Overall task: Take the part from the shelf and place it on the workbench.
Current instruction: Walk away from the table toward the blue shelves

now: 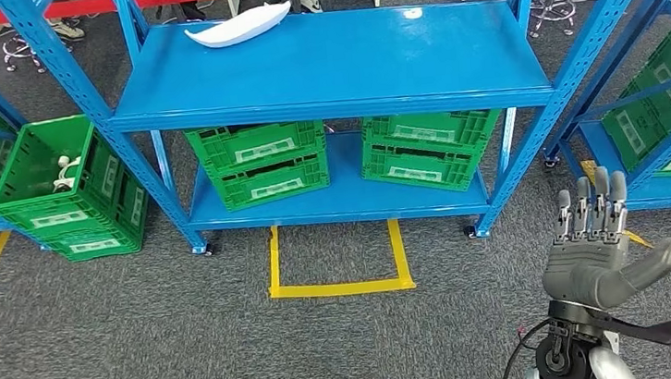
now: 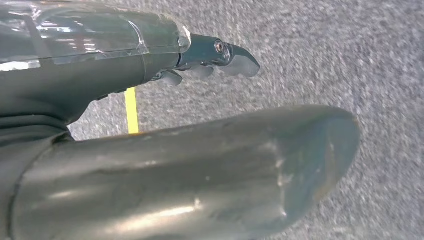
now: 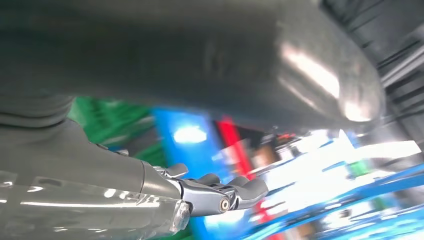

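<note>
On the upper deck of the blue shelf (image 1: 338, 64), near its back left corner, a white part (image 1: 237, 27) is seen lying on its own. Well apart from it, low at the right of the head view, the right hand (image 1: 598, 252) is raised over grey carpet (image 1: 144, 356), fingers (image 1: 593, 202) straight and spread, thumb out to the side; nothing is held. The left hand (image 2: 165, 125) is seen in its wrist view over the same carpet, with the thumb extended and the fingertips (image 2: 235, 60) slightly curled; nothing is gripped. Green crates (image 1: 260, 164) are stored on the lower deck of the shelf, and more are stacked on the floor to the left, one of them holding a small white item (image 1: 66, 174). A square of yellow tape (image 1: 341, 286) is marked on the carpet before the shelf.
</note>
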Controlling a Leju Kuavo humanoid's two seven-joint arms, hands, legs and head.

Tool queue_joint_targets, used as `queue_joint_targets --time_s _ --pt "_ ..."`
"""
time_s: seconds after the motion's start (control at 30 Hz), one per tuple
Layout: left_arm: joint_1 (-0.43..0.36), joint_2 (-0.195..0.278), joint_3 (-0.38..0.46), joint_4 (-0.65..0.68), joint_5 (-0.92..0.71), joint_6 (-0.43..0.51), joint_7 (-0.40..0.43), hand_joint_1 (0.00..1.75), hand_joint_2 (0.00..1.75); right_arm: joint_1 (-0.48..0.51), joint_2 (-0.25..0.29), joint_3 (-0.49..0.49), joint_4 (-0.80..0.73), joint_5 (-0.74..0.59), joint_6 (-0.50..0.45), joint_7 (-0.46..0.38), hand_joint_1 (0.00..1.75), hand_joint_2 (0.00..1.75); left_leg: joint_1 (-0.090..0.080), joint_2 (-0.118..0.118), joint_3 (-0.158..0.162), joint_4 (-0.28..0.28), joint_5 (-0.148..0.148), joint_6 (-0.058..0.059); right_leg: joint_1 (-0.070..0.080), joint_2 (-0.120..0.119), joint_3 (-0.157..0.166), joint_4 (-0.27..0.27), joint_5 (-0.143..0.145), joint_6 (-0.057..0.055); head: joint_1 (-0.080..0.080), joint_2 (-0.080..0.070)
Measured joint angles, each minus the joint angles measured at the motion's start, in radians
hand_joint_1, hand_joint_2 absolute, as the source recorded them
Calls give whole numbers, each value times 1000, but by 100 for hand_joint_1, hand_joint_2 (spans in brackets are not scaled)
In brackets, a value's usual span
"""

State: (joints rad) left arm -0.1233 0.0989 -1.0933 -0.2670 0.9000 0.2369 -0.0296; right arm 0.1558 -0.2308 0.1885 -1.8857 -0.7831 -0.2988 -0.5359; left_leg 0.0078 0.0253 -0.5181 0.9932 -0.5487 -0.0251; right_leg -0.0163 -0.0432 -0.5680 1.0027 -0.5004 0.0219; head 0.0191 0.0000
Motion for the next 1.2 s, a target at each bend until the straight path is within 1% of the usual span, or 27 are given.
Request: queue_joint_targets --time_s 0.03,0.1,0.17,0.23,0.3,0.37,0.4,0.47,0.6,0.73,0.9,1.1,1.2 --pt "0 -6 0 0 0 0 -2 0 0 -6 -1 -3 44 -24 17 20 0 175 0 0 0 0 0 0 0 0 0 0 0 0 0 0" --pt "0 -19 0 0 2 -1 2 0 87 -32 1 -5 184 -78 79 59 0 175 0 1 0 0 0 0 0 0 0 0 0 0 0 0" --pt "-1 -32 0 0 3 -5 19 0 175 -77 11 1 401 -131 152 118 0 87 0 0 1 0 0 0 0 0 1 -1 0 1 -1 0" --pt "0 -41 0 0 0 -15 42 0 175 -117 33 15 667 -166 188 205 0 87 1 -4 1 0 0 0 1 -3 2 -2 0 1 -2 0" --pt "1 -45 0 0 -3 -23 58 0 175 -136 61 33 914 -164 180 312 0 175 1 -8 1 0 0 0 1 -8 3 -2 -1 2 -2 0" --pt "3 -45 0 1 -5 -31 64 0 175 -141 90 58 1082 -139 166 392 0 175 1 -6 0 0 0 0 1 -7 3 -1 -1 3 -3 0" --pt "4 -44 0 1 -5 -35 65 0 175 -145 102 71 1138 -123 162 416 0 175 1 -4 0 0 0 0 1 -5 2 -1 -2 2 -5 0" --pt "3 -43 0 2 -7 -38 64 0 175 -162 119 99 1232 -94 157 443 0 175 1 1 1 -1 -1 0 1 -2 1 0 -2 2 -6 0" --pt "3 -43 0 2 -11 -39 54 0 175 -191 134 152 1374 -66 155 478 0 175 0 3 2 -1 -2 1 0 -1 1 0 -2 1 -6 0" --pt "3 -42 0 2 -8 -39 48 0 175 -207 146 194 1465 -59 159 505 0 175 0 4 3 -1 -2 1 0 1 2 -1 -2 2 -6 0" --pt "3 -42 0 3 -3 -39 43 0 175 -219 156 238 1531 -55 170 534 0 175 0 5 4 -1 -2 1 -1 2 2 -1 -1 2 -6 0" --pt "3 -42 0 5 -9 -32 35 0 175 -228 171 283 1576 -57 204 603 0 175 0 5 4 -1 -2 1 -1 2 3 -1 -1 2 -7 0" --pt "3 -42 0 6 -16 -28 42 0 175 -229 182 302 1589 -57 213 620 0 175 0 5 5 -1 -2 1 -1 2 3 -1 -1 2 -7 0"
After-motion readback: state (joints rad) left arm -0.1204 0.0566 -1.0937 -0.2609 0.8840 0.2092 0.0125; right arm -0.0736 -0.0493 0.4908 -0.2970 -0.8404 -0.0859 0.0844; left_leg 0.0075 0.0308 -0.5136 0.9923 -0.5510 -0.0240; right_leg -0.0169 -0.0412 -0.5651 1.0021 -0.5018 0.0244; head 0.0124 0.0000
